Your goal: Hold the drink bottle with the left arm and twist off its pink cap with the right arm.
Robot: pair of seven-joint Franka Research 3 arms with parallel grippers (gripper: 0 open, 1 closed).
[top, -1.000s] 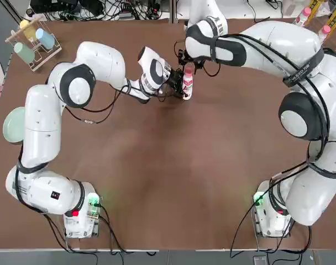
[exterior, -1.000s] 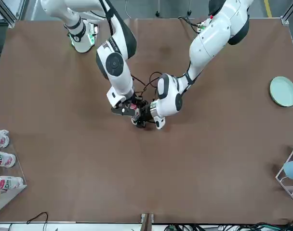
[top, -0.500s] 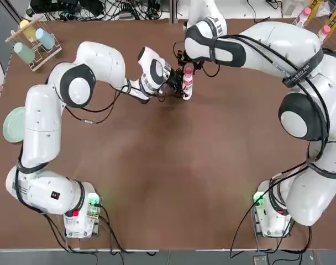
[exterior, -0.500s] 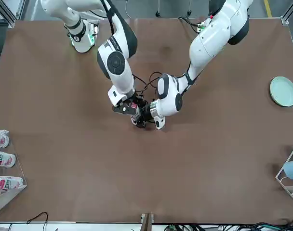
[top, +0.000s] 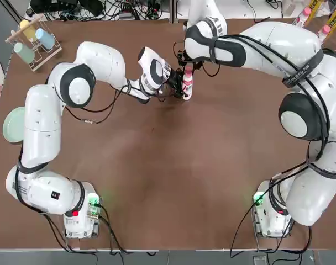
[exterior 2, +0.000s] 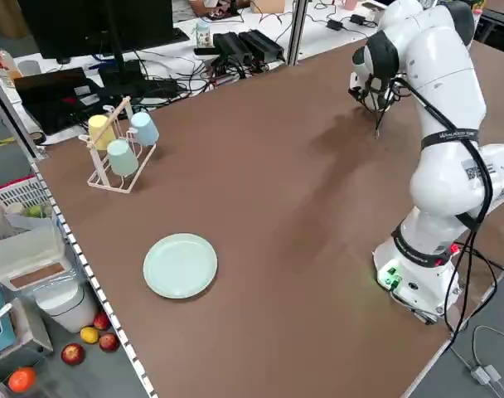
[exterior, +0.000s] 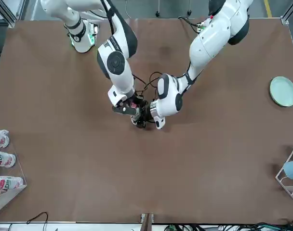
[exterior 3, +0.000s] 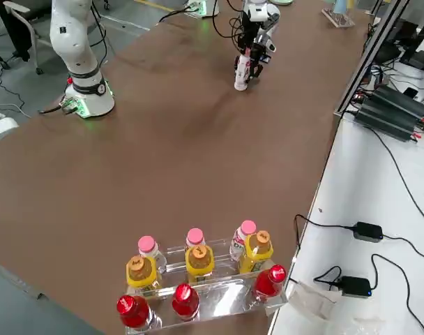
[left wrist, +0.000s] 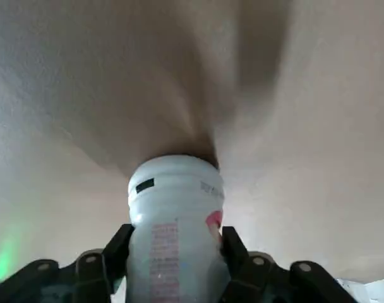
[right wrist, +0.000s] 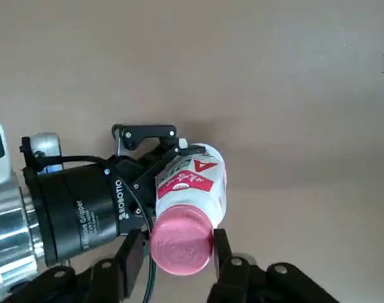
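Right tool over pink cap

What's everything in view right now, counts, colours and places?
drink bottle: one, white with red print, upright at the table's far middle
pink cap: one, on the bottle
plate: one, pale green, left edge
cup rack: one, with yellow, blue and green cups, far left corner
racked bottles: nine, with pink, orange and red caps, far right corner
table: one, brown
left gripper: shut on the bottle's body
right gripper: fingers either side of the cap
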